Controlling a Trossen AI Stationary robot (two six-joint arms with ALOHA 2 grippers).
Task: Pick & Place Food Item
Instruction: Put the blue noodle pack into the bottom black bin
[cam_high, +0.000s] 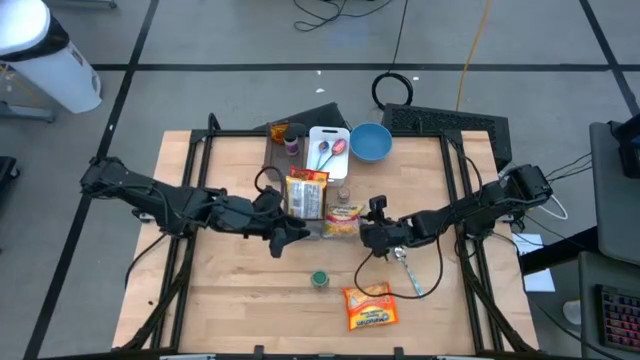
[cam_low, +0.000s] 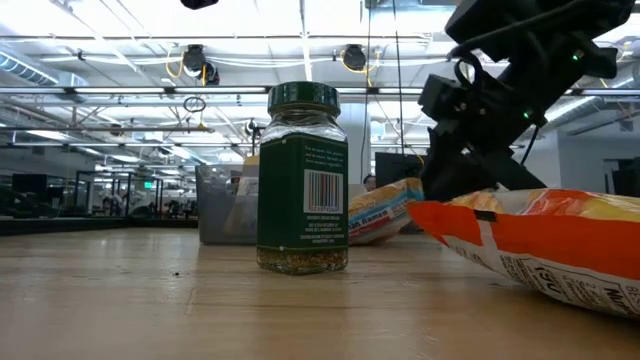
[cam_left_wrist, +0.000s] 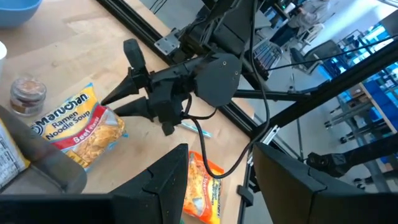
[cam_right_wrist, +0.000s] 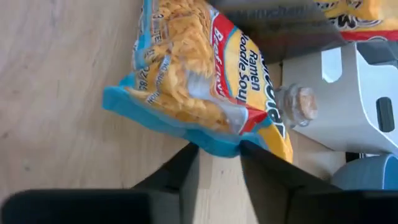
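A Maruchan ramen packet (cam_high: 342, 222) lies flat on the table's middle. My right gripper (cam_high: 362, 236) reaches in from the right, and its two fingers stand on either side of the packet's blue sealed edge (cam_right_wrist: 217, 148) with a gap still showing between them. My left gripper (cam_high: 290, 234) hovers open just left of the packet, with nothing between its fingers (cam_left_wrist: 168, 180). A second ramen packet (cam_high: 307, 194) stands in a clear bin behind them. An orange snack packet (cam_high: 370, 306) and a green-lidded spice jar (cam_high: 319, 280) rest on the table near the front. My right gripper comes at the ramen packet slanting down from the table's right, its fingertips (cam_right_wrist: 189, 163) flanking the blue end seal (cam_left_wrist: 107, 113). I cannot tell whether they touch it. The packet lies flat on the table.
A white tray with spoons (cam_high: 328, 150), a blue bowl (cam_high: 370, 142) and a small jar (cam_high: 345, 194) stand at the back. A blue-handled utensil (cam_high: 408, 270) lies right of the orange packet. Black frame rails (cam_high: 190, 190) run along both sides.
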